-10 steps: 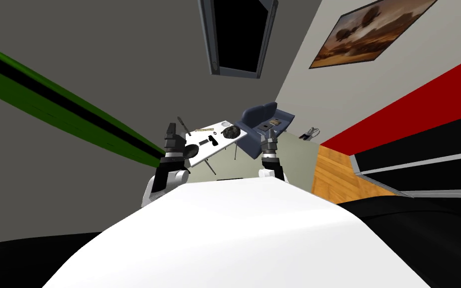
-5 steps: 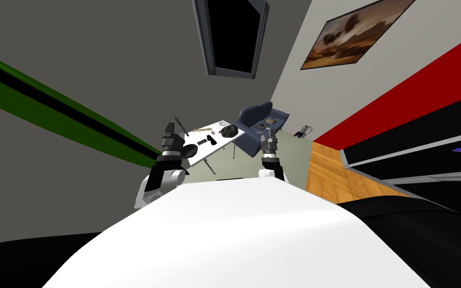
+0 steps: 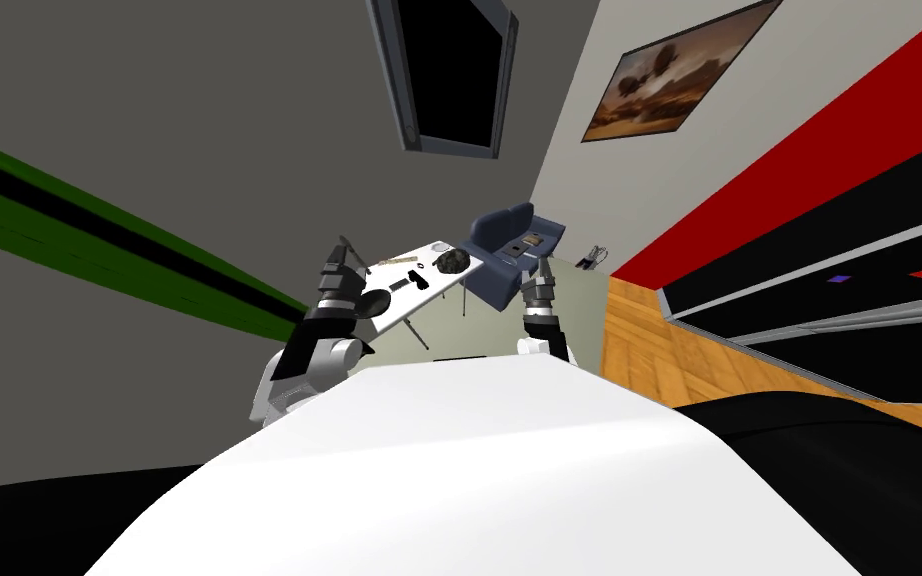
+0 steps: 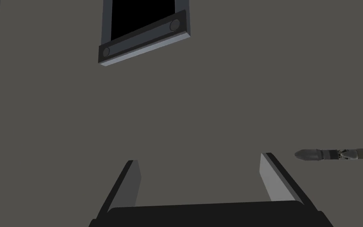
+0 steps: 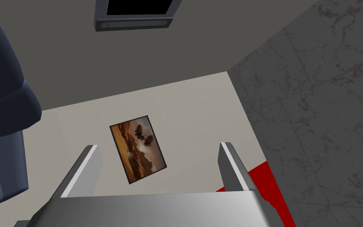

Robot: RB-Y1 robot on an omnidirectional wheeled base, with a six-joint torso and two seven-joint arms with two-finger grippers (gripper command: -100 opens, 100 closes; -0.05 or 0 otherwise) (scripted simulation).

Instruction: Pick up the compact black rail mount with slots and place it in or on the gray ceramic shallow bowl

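Two grippers are raised before a white worktop [image 3: 432, 293]: the left gripper [image 4: 200, 157], jaws wide apart and empty, is up at its near end. Just beside it in the head view a dark grey shallow bowl [image 3: 373, 302] sits on the worktop; the small black rail mount [image 3: 412, 282] lies further along, apart from the bowl, short of a dark lumpy object [image 3: 452, 262]. Right of the worktop stands a blue sofa [image 3: 501, 232], with the right gripper [image 5: 159, 146] before it, jaws likewise spread, holding nothing

White table [image 3: 406, 306], dark bowl [image 3: 374, 301], navy blue sofa [image 3: 498, 243]
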